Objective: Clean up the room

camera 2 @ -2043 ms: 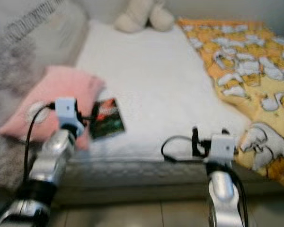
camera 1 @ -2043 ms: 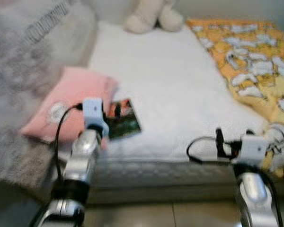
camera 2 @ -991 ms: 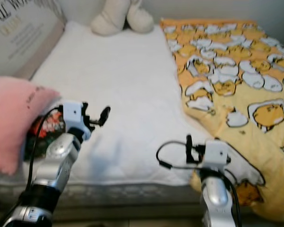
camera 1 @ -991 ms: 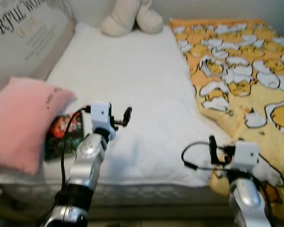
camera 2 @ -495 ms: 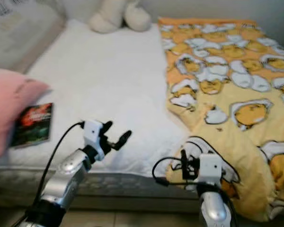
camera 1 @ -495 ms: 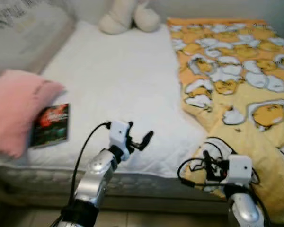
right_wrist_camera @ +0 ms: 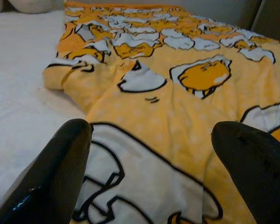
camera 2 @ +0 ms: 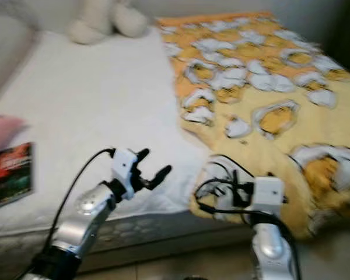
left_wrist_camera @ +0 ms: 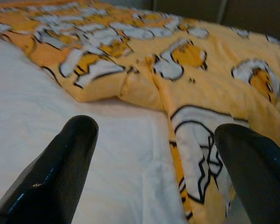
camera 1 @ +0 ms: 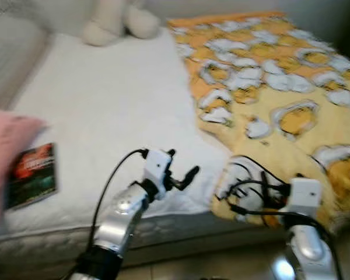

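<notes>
Left claw point(camera 1: 184, 175): spread open, empty, over the bed's point(camera 1: 99, 105) near edge.
Right claw point(right_wrist_camera: 149, 154): open, above the yellow blanket point(camera 1: 280, 93) at 3 o'clock.
Risk: blanket's hanging corner may slip free, since one-layer pinch drags it floorward.
Book point(camera 1: 32, 175): 9 o'clock, could get forgotten.

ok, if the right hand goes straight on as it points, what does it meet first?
Probably the yellow blanket. The right hand is open and aimed low over its near corner, with nothing between, though depth is hard to judge.
</notes>
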Tool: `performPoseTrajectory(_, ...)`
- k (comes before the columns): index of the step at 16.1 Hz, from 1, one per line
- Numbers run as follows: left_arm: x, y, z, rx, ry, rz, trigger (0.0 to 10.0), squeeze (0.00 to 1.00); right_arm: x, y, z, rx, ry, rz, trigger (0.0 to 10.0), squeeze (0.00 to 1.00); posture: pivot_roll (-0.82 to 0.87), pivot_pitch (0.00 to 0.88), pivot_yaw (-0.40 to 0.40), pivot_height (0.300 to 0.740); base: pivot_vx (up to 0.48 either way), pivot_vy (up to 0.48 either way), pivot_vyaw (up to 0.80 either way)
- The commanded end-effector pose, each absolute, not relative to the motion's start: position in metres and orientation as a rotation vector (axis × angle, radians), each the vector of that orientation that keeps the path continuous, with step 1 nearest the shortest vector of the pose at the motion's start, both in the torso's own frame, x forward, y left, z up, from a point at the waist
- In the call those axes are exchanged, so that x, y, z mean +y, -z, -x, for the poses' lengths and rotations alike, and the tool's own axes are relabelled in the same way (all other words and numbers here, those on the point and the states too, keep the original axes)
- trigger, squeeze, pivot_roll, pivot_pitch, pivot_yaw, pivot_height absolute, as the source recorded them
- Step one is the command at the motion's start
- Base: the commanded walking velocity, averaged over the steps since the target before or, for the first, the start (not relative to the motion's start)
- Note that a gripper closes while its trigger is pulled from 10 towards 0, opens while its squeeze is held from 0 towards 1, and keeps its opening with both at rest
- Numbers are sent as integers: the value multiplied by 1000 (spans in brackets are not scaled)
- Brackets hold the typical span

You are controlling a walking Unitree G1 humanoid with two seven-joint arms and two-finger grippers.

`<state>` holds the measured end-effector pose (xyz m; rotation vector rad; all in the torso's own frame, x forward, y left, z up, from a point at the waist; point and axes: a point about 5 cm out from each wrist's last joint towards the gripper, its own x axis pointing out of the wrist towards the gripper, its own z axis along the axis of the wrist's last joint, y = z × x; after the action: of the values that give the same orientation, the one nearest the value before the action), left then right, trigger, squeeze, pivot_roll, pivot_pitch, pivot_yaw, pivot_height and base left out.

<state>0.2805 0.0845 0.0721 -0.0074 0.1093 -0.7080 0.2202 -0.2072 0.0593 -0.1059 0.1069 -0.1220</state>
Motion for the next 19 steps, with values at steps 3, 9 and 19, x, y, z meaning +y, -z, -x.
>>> performPoseTrajectory(3, 87, -70, -291, 140, 614, -46, 10000, 0, -204, -57, -219, 123, 119, 93, 10000, 0, -56, 0, 54, 740, 0, 0, -725)
performPoseTrajectory(9, 98, -82, -344, 201, 406, -61, 10000, 0, -196, -58, -216, 103, 124, 73, 10000, 0, -70, 32, 60, 740, 0, 0, -604)
performPoseTrajectory(19, 58, -53, -337, 418, 501, -73, 10000, 0, -181, -60, -153, 178, 151, 61, 10000, 0, -212, 281, 95, 740, 0, 0, 0)
